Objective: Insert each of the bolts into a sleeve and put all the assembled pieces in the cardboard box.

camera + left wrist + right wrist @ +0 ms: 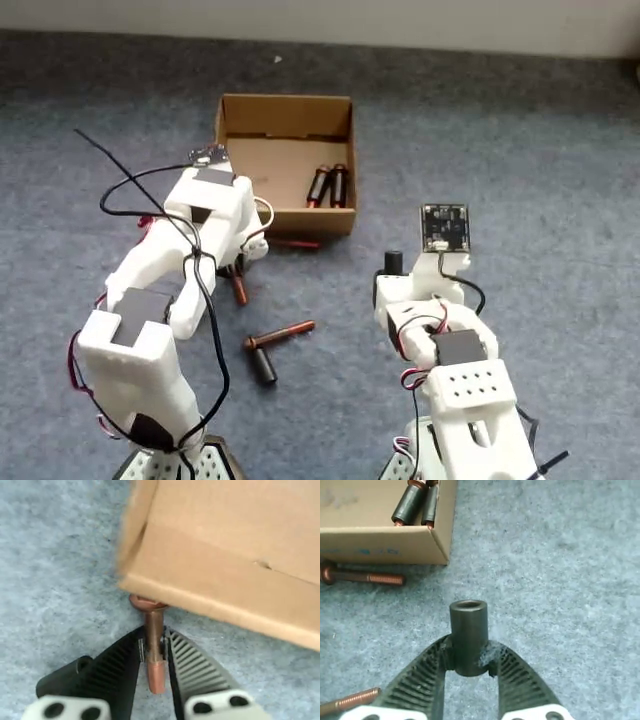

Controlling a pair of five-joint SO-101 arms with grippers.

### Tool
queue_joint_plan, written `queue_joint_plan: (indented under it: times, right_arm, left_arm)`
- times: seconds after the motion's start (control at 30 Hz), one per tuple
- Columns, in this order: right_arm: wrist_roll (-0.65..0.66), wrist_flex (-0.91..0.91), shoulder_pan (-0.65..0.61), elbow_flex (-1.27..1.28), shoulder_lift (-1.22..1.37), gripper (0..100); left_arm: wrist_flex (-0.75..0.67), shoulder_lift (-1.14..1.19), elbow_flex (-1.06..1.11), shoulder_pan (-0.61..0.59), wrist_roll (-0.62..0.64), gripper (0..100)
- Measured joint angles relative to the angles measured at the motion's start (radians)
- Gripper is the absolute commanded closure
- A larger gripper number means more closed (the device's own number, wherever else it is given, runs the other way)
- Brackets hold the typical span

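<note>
The cardboard box (300, 218) is just beyond the left gripper (154, 632), a loose bolt (296, 243) lying along its front. Another bolt (284, 335) and a sleeve (263, 367) are lying between the arms; carpet (520, 150) right of the box is lying open.

My left jaws are matt black plastic, ribbed on their inner faces. Clamped between them, the copper-coloured metal bolt (154, 640) has a smooth shank with a soft sheen. My right jaws are the same ribbed black plastic, closed round a dark grey metal sleeve (468, 637), a short tube with a smooth, dull finish. The brown cardboard box (275, 170) is plain matt paperboard, a little fibrous along its cut edges. A loose copper-coloured bolt (362, 576) beside it shows fine threading at one end. The grey cloth-covered worktop (520, 130) looks rough and fuzzy, like felt or carpet. The white plastic shell (140, 375) of my left arm is smooth, faintly glossy.
</note>
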Motion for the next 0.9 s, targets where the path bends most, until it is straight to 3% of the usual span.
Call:
queue_joint_plan:
  times: [0.17,0.43,0.9]
  right_arm:
    - [-0.003,0.0,0.0,0.0,0.0,99.5]
    - [-0.003,0.0,-0.078,0.0,-0.015,99.5]
    - [-0.003,0.0,-0.206,0.009,-0.339,99.5]
  left_arm:
    - [0.04,-0.124,0.028,-0.015,-0.006,100]
    - [0.017,-0.555,0.232,-0.02,-0.074,100]
    - [-0.377,-1.166,0.641,0.064,-0.242,100]
